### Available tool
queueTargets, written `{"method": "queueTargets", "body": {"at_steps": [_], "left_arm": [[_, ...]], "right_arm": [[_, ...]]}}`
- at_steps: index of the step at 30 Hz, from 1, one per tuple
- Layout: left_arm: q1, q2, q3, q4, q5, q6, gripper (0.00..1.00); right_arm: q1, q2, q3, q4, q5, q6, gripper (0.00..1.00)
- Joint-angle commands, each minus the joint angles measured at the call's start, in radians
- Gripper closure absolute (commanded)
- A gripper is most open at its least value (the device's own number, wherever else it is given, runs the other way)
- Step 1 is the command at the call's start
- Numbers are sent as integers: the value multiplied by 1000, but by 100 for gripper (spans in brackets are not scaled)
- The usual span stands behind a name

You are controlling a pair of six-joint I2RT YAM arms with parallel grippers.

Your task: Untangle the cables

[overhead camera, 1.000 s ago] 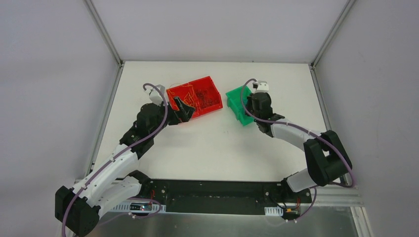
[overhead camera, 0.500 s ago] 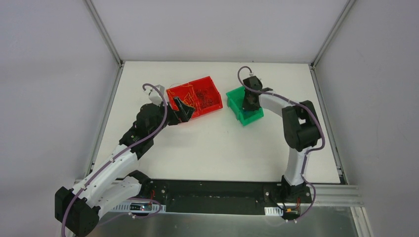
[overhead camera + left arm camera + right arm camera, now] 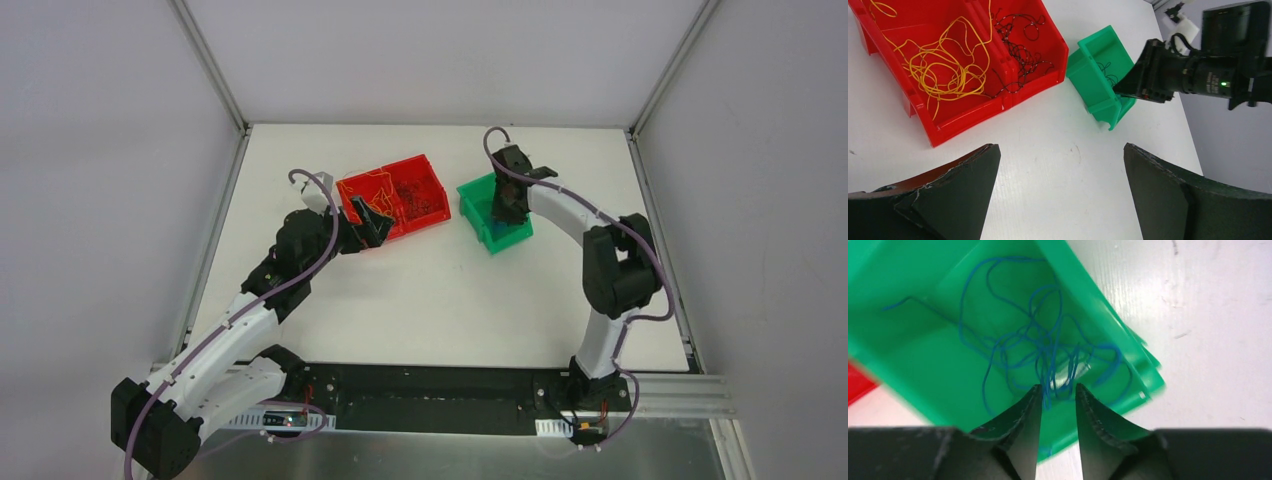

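The cables lie sorted in bins. Yellow wires (image 3: 943,65) and dark wires (image 3: 1020,47) fill the two compartments of the red bin (image 3: 968,120). Blue wires (image 3: 1048,345) lie in a loose clump in the green bin (image 3: 923,365). My right gripper (image 3: 1058,386) hangs just over the blue clump, its fingers a narrow gap apart, with some blue strands at the left fingertip. In the top view it (image 3: 503,210) is over the green bin (image 3: 478,190). My left gripper (image 3: 1059,145) is wide open and empty above the bare table, just in front of the red bin (image 3: 420,222).
The red and green bins stand side by side at the table's middle back, with a small gap between them. The white table (image 3: 430,290) is ringed by grey walls and metal posts. The right arm's elbow (image 3: 615,265) stands high at the right.
The right arm has reshaped, its elbow swinging up and inward, while its gripper stayed over the green bin and shifted slightly. The left arm has not moved.
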Motion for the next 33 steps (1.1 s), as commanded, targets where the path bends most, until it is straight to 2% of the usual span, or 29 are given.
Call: {"method": "queueTargets", "body": {"at_steps": [1,4,6,8,9,12,14,17,20,23,27,33], "left_arm": [[1,-8,-1,18,-28,13,1],[1,-9,3,11,-26,18,1],[2,-15,9,-4,-23,21,1],[1,-32,4,-8,-29,27,1],[1,-37,2,-13,-39,30,1],[2,-86,13,-81,-140,31,1],[1,-131,11,-108,-208,56,1],[0,-198,-14,-111,-255,99,1],[0,-249,-36,-110,-342,108,1],[0,-285,-46,-111,-391,109,1],[0,-338,-71,-110,-430,94,1],[0,-398,-89,-109,-452,95,1]], "right_arm": [[17,-170,66,-100,83,-18,59],[21,-262,45,-93,65,-24,45],[30,-349,-22,-53,44,-22,29],[41,-454,-106,14,5,-13,6],[43,-513,-160,63,-19,-6,1],[48,-729,-371,261,-47,45,1],[48,-871,-475,333,-60,105,1],[52,-1071,-512,304,-100,70,1],[50,-1236,-536,248,41,47,1],[52,-1400,-618,314,52,19,1],[51,-1517,-651,331,95,10,1],[51,-1530,-639,302,109,6,1]]}}
